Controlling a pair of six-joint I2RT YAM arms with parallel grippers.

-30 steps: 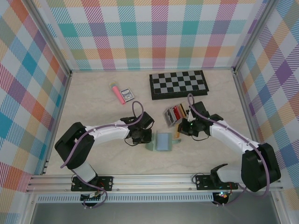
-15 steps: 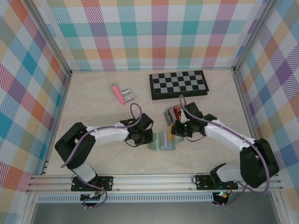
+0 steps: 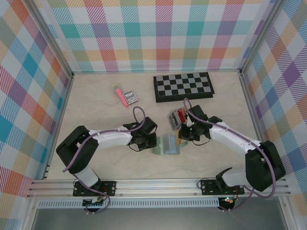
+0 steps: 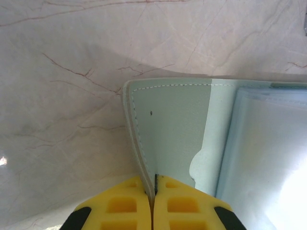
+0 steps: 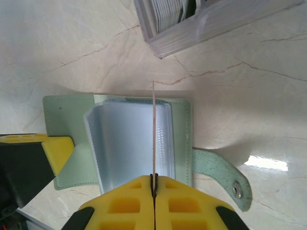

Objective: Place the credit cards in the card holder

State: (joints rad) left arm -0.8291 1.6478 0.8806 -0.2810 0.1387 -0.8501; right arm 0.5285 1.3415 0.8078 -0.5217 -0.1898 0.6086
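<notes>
Card holder (image 3: 168, 145), sage green, is lying open on the worktop (image 3: 105, 158) between the two arms, just in front of the pale card rack (image 3: 176, 117). The left tool (image 4: 153, 189) is clenching the thin edge of its left flap, pinning that flap in place. The right tool (image 5: 154, 184) is grasping one credit card (image 5: 153, 124) edge-on, holding it upright over the clear inner pockets; whether it is touching them cannot be told. The closing tab (image 5: 225, 177) is lying flat on the right.
</notes>
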